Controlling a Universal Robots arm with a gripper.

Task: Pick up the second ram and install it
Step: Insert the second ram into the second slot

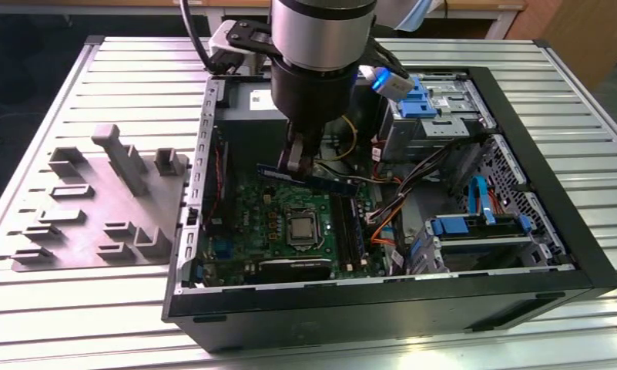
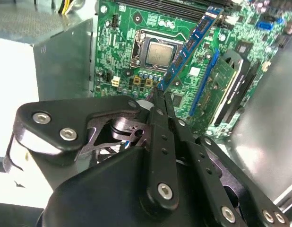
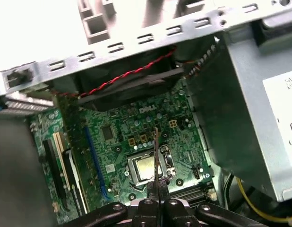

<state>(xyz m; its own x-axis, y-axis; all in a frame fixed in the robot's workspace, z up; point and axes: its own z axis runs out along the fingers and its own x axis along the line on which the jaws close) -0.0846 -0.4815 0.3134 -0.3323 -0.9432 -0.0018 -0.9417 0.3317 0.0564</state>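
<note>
End effector [image 2: 158, 93] tight around second ram [image 2: 187, 46]

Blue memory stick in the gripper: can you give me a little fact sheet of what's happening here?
Held item: the second ram, gripped near its middle
Gripper: shut on it
Where: above the green motherboard, not yet seated
Setting: open computer case on a slatted table
Beside case: grey holder

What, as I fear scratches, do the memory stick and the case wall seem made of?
The memory stick, clamped in the gripper: blue circuit board, likely fibreglass laminate, with dark chips. The case wall: dull grey sheet metal, probably steel, judging by its punched slots.
</note>
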